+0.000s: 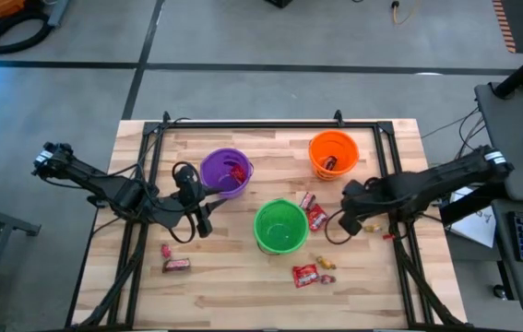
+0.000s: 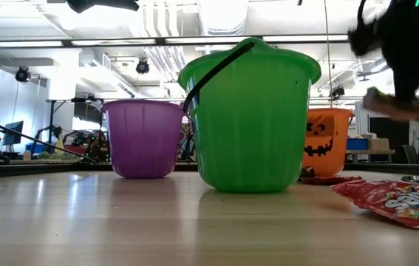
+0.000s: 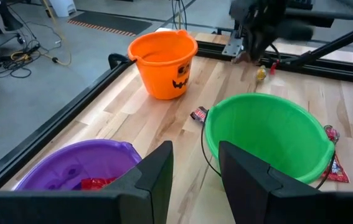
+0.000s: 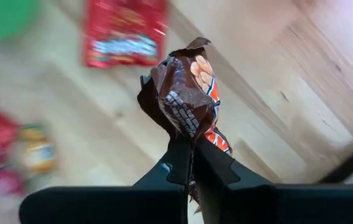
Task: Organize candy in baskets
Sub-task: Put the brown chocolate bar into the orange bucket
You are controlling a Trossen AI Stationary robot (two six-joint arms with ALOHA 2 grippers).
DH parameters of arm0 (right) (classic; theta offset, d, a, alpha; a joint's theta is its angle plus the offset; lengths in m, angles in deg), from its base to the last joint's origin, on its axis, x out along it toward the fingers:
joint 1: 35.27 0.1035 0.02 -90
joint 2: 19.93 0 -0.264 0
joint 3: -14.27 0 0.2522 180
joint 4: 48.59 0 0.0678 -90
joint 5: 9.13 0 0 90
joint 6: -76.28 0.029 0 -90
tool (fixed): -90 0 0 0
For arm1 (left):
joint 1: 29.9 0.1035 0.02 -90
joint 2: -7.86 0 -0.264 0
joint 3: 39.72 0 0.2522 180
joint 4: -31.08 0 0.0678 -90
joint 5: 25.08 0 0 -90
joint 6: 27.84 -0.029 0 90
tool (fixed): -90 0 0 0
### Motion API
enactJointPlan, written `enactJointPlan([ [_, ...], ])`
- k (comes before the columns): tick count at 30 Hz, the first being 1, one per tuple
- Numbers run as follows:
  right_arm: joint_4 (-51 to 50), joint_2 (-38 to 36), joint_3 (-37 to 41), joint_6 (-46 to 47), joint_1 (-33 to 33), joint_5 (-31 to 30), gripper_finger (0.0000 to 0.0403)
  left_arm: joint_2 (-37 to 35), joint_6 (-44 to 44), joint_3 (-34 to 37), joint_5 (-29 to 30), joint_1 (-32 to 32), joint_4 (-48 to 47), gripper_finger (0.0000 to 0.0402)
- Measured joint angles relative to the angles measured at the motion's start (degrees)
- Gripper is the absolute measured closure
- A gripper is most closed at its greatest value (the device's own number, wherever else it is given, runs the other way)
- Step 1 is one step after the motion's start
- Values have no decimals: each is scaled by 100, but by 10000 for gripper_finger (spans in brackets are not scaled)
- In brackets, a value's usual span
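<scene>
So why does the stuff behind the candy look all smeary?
Right wrist view: the right claw pinches a crinkly dark brown wrapped candy bar that looks sharp, while the shiny red packet and wooden table streak with blur. Low view: that arm smears dark too.

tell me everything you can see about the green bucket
The green bucket is a small round pail of glossy, ribbed plastic with a rolled rim and a thin black wire handle. It stands upright on the wooden table, nearer the front edge than the purple bucket and orange bucket. From above it looks empty. Red candy packets lie close beside it; whether they touch it is unclear. Neither gripper touches it: the left gripper hangs open nearby, and the right gripper pinches a brown candy wrapper.
</scene>
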Motion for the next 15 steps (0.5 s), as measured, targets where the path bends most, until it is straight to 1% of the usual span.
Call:
enactJointPlan([
  [3, 285, -397, -231, -237, 59, -111, 394, 0, 0, 0, 0, 1, 0, 287],
  [5, 705, -596, -376, -451, 56, -191, 394, 0, 0, 0, 0, 0, -2, 287],
  [7, 1221, -691, -544, -770, 46, -438, 394, 0, 0, 0, 0, 7, 0, 287],
  [10, 1705, -674, -872, -1329, 34, -940, 394, 0, 19, 0, 0, 7, 0, 287],
  [15, 1719, -331, -1578, -2141, -251, -1639, 394, 0, 63, 0, 0, 7, 0, 287],
])
